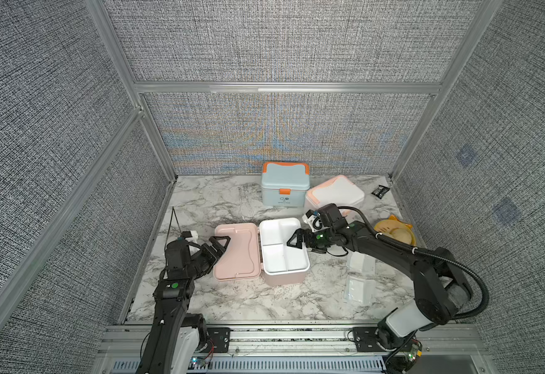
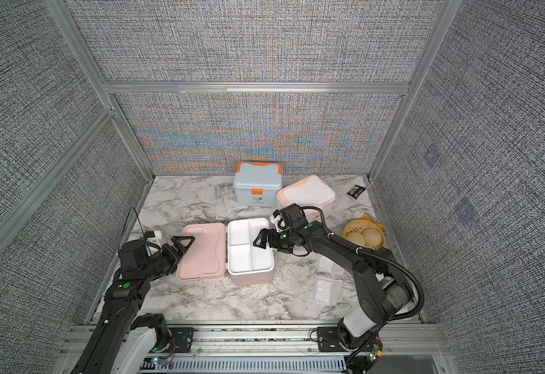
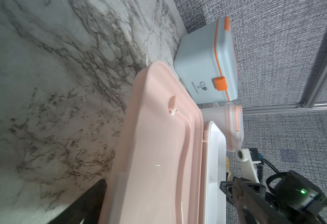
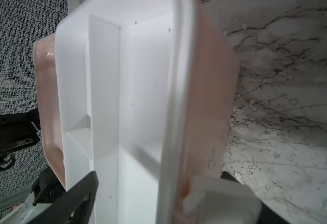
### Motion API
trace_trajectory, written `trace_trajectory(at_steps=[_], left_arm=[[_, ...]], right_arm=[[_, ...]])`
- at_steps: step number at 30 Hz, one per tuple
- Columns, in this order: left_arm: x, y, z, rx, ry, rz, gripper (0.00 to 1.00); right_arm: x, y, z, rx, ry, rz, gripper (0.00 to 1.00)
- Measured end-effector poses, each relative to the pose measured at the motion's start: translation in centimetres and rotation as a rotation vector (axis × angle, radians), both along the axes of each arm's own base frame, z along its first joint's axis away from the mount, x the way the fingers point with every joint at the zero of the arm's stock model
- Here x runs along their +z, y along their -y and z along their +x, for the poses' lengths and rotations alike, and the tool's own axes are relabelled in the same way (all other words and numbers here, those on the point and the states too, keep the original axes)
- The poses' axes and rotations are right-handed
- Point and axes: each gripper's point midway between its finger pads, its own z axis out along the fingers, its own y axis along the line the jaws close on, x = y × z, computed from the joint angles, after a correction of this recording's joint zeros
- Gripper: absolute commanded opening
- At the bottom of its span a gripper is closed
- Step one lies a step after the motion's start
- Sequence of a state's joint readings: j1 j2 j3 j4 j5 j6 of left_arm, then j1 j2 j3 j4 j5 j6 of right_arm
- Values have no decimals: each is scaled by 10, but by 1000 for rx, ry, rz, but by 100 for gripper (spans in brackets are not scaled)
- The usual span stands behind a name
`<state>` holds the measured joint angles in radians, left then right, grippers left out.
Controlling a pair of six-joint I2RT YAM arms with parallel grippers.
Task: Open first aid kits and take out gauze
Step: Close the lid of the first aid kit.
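Two gauze packets (image 1: 359, 275): light, limp, slippery film, best pinched at an edge; left gripper (image 1: 217, 246) and right gripper (image 1: 298, 242) both wide, empty.

A yellow basket (image 1: 394, 233) holding what look like buns sits on the marble table (image 1: 219, 301); a small black wrapper (image 1: 380, 190) lies near the far corner.

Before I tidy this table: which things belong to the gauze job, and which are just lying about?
Job:
- pink kit, open, compartments look empty
- blue kit, shut
- peach-trimmed kit, shut
- gauze packets on the marble

Lying about:
- yellow basket of buns
- black wrapper
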<state>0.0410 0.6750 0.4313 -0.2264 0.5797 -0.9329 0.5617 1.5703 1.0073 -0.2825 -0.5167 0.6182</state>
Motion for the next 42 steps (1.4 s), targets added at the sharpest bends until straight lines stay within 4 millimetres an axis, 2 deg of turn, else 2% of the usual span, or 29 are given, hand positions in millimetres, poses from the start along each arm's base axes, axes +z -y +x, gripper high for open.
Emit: trace_trajectory(at_steps=[7, 14, 20, 24, 28, 33, 37, 40, 42], left_arm=[[38, 7, 1, -23, 68, -56, 99], [62, 15, 2, -61, 95, -119, 100], [80, 23, 11, -104, 112, -152, 99], [90, 37, 19, -149, 116, -148, 99], [103, 53, 22, -180, 145, -118, 99], [106, 68, 28, -205, 161, -79, 100], [111, 89, 29, -273, 173, -68, 100], [102, 102, 23, -320, 124, -54, 100], [105, 107, 22, -334, 127, -41, 100]], right_arm=[[3, -8, -3, -10, -12, 70, 99], [1, -20, -8, -1, -27, 116, 99], [-5, -34, -10, 11, -41, 134, 99], [-16, -37, -11, 1, -60, 112, 99], [-17, -35, -10, -21, -57, 93, 99], [-5, -30, -7, -39, -3, 84, 99], [10, -25, -8, -46, 56, 95, 99], [23, -20, -9, -56, 108, 104, 99], [27, -16, -8, -68, 133, 107, 99]])
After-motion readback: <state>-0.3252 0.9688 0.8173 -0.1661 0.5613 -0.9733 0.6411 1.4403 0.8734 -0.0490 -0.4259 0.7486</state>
